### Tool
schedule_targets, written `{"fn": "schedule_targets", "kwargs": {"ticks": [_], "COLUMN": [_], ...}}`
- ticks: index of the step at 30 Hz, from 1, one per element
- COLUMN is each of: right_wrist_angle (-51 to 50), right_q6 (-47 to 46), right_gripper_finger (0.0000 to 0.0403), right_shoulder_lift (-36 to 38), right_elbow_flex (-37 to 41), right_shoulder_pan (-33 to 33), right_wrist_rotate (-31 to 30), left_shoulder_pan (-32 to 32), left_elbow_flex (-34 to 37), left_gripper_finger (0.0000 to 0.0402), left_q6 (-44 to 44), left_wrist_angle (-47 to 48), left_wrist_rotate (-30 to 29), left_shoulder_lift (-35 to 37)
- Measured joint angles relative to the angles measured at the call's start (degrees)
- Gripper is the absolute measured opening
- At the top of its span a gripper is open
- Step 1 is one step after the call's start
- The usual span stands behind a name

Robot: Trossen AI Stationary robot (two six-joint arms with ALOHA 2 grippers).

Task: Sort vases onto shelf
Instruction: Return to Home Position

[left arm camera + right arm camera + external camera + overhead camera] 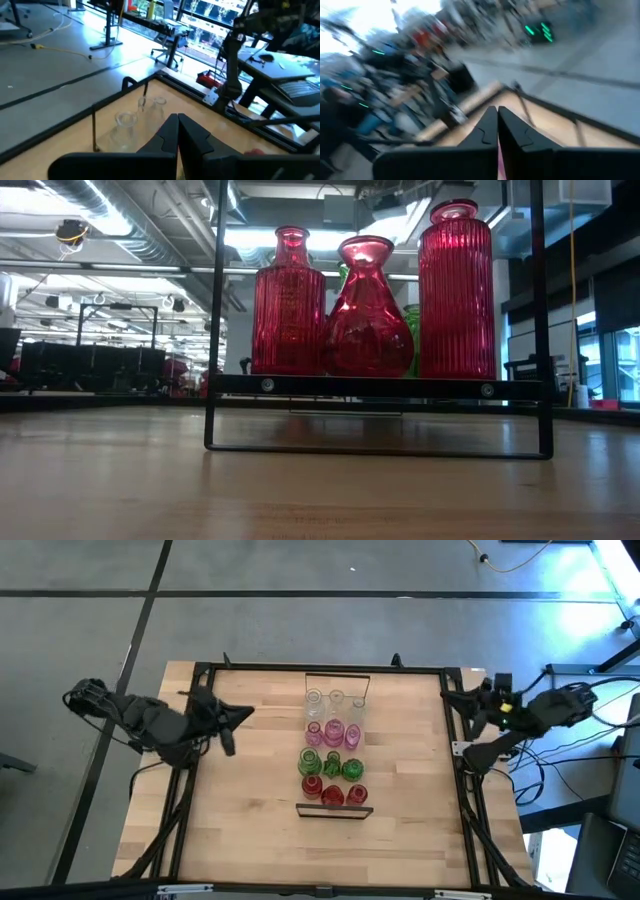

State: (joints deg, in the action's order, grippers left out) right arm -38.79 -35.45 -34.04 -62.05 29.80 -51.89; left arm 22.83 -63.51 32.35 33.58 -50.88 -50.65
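Left gripper [247, 713]: over the table's left part, well apart from the shelf; its own wrist view alone shows the fingers [167, 135] pressed together on nothing
Shelf [335, 809]: mid-table, running near to far, black end frames
Vases [333, 748]: all on the shelf; from above, four rows of three, clear farthest, then pink, green, red nearest
Low view: only the red vases [360, 305] at the near end, ribbed and translucent, green glass [412, 330] showing behind
Right gripper [452, 698]: at the table's right edge, apart from the shelf; its wrist view shows the fingers [487, 130] closed, empty
Table [250, 810]: pale wood slats, black frame
Room: grey floor [300, 620] with dark seams; ceiling ducts [110, 210] and lights beyond
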Motion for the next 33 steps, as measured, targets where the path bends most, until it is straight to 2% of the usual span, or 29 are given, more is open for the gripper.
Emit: {"fn": "schedule_targets", "kwargs": {"ticks": [5, 9, 13, 18, 21, 24, 28, 33], "right_wrist_angle": [34.72, 52.16, 55.69, 55.49, 58.25, 58.81, 58.69, 66.95], "right_q6": [23.07, 33.80, 37.98, 43.28, 48.67, 50.17, 47.69, 42.61], "right_gripper_finger": [0.0000, 0.0000, 0.0000, 0.0000, 0.0000, 0.0000, 0.0000, 0.0000], "right_shoulder_lift": [9.60, 16.66, 23.87, 33.36, 33.81, 33.89, 33.82, 33.89], "right_elbow_flex": [18.00, 28.53, 34.58, 37.69, 38.50, 38.51, 41.60, 49.44], "right_shoulder_pan": [0.57, 0.57, 0.57, 0.57, 0.55, 0.55, 0.51, 0.46], "right_wrist_rotate": [5.85, 8.62, 8.93, 9.18, 7.24, 8.83, 7.74, 7.06], "left_shoulder_pan": [-9.93, -13.85, -13.67, -13.05, -13.09, -13.07, -13.07, -13.07], "left_elbow_flex": [0.02, 0.08, 6.72, 26.56, 36.05, 41.86, 46.48, 52.14], "left_gripper_finger": [0.0000, 0.0000, 0.0000, 0.0000, 0.0000, 0.0000, 0.0000, 0.0000], "left_q6": [-8.47, -13.17, -13.42, -13.76, -14.99, -15.42, -15.55, -16.45], "left_wrist_angle": [-5.72, -8.41, -14.44, -33.41, -42.97, -45.83, -45.21, -44.77], "left_wrist_rotate": [11.79, 14.78, 15.99, 14.85, 14.42, 14.32, 14.65, 14.92], "left_shoulder_lift": [-1.60, -0.95, 4.59, 17.54, 26.05, 33.58, 42.33, 50.70]}}
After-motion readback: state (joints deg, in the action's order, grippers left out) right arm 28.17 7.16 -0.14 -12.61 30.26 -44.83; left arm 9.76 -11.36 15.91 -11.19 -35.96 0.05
